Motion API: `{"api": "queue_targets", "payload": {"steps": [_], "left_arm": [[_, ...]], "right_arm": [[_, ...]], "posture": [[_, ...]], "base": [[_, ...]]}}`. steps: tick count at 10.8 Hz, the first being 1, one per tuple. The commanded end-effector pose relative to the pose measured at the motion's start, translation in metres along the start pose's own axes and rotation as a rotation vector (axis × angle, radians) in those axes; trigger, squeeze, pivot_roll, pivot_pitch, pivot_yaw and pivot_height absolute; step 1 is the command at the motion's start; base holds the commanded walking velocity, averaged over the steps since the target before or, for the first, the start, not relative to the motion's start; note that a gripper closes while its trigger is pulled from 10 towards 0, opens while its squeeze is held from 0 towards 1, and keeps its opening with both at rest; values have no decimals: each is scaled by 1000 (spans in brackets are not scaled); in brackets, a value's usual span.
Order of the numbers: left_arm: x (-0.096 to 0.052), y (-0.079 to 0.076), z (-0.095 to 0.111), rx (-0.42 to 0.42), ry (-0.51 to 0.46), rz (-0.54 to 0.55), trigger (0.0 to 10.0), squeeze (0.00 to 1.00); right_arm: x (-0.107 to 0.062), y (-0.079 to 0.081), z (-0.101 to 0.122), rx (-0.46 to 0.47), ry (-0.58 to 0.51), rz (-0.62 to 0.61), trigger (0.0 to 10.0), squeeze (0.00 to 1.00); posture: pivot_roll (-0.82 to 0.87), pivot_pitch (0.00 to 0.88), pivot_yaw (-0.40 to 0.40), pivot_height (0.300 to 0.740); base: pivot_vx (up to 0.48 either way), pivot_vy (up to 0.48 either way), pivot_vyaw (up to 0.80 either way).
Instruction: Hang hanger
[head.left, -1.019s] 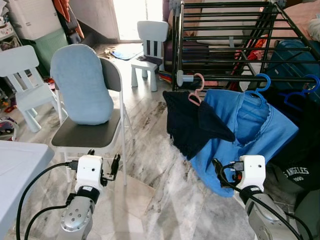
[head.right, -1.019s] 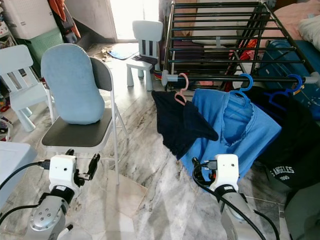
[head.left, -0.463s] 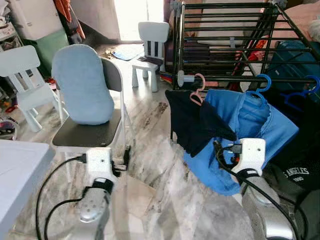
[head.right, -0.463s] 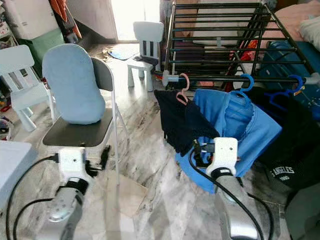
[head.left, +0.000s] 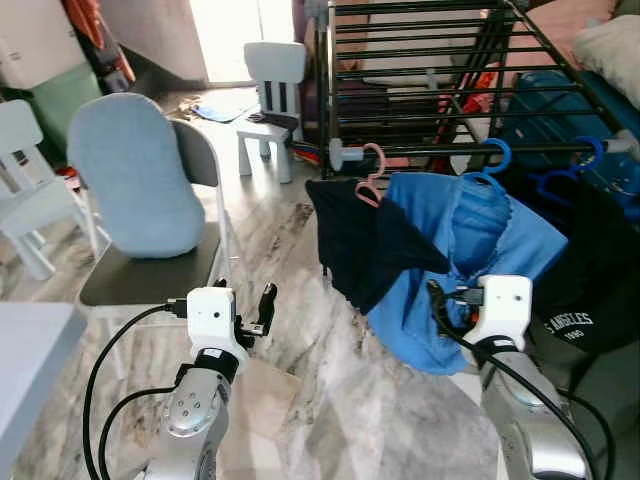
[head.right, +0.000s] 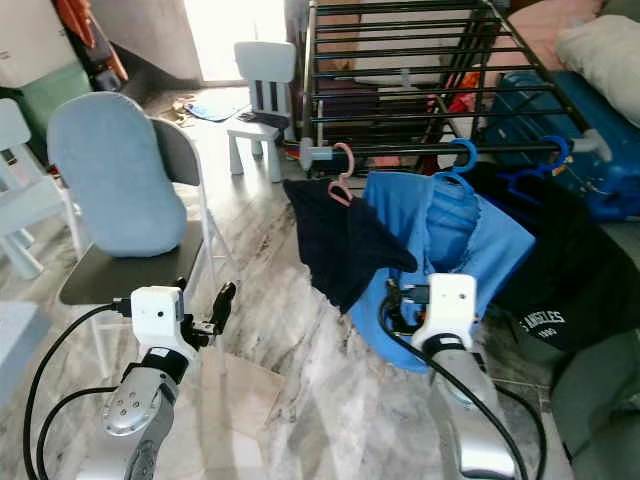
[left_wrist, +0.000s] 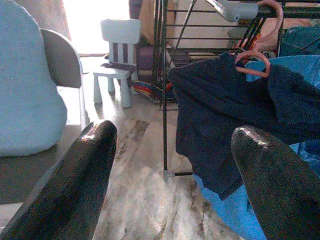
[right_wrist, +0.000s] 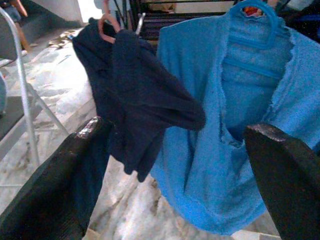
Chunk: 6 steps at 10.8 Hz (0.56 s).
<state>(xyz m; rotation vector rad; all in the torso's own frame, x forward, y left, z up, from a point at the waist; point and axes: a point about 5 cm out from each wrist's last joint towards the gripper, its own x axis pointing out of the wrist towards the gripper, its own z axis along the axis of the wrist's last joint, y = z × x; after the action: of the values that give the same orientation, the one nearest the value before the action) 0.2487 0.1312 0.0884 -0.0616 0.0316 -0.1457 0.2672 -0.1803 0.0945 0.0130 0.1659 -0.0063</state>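
**Hanger on rack rail: both grippers empty**

Pink hanger (head.left: 374, 176) with dark garment (head.left: 360, 235): hooked on drying rack (head.left: 420, 90) rail, far centre. Right gripper (right_wrist: 175, 175): fingers wide, near blue shirt (head.left: 480, 240). Left gripper (left_wrist: 170, 185): wide, empty. Advice: check the hook seats fully; avoid snagging cloth.

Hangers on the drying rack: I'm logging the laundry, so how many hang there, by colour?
Pink hanger, carrying the dark navy garment: 1
Blue hangers, one in the blue shirt, one over the black garment: 2
Total: 3
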Motion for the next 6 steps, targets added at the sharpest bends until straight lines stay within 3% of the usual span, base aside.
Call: {"api": "queue_targets", "payload": {"steps": [1, 6], "left_arm": [[-1, 0, 4, 1, -12, -7, 10000, 0], [0, -7, 2, -11, -6, -39, 10000, 0]], "right_arm": [[2, 3, 1, 6, 3, 8, 10000, 0], [7, 6, 3, 2, 3, 28, 10000, 0]], "posture": [[-79, 0, 28, 740], [-87, 0, 22, 740]], "base": [[240, 0, 0], [272, 0, -699]]}}
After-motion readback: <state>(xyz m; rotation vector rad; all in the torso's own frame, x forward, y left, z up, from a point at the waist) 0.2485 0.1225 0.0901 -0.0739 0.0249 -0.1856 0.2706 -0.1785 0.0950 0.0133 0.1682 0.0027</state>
